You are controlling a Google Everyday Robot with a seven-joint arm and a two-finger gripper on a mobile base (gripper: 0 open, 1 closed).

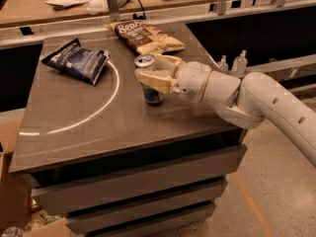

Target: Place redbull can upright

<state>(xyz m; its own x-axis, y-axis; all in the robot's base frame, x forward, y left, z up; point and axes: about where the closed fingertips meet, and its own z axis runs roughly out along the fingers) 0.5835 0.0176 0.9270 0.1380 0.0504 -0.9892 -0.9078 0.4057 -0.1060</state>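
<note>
The redbull can (151,96) stands upright on the grey table (89,117), right of the middle. Its shiny silver top (144,60) shows above the fingers; its blue lower body shows below them. My gripper (153,73) reaches in from the right on a white arm and is opening at the can, its tan fingers (154,79) at the can's upper half. The can's base sits at the table surface.
A dark blue chip bag (76,60) lies at the back left of the table. A brown chip bag (145,36) lies at the back, just behind the can. A wooden counter (59,6) with clutter runs behind. Cardboard (12,191) lies on the floor at left.
</note>
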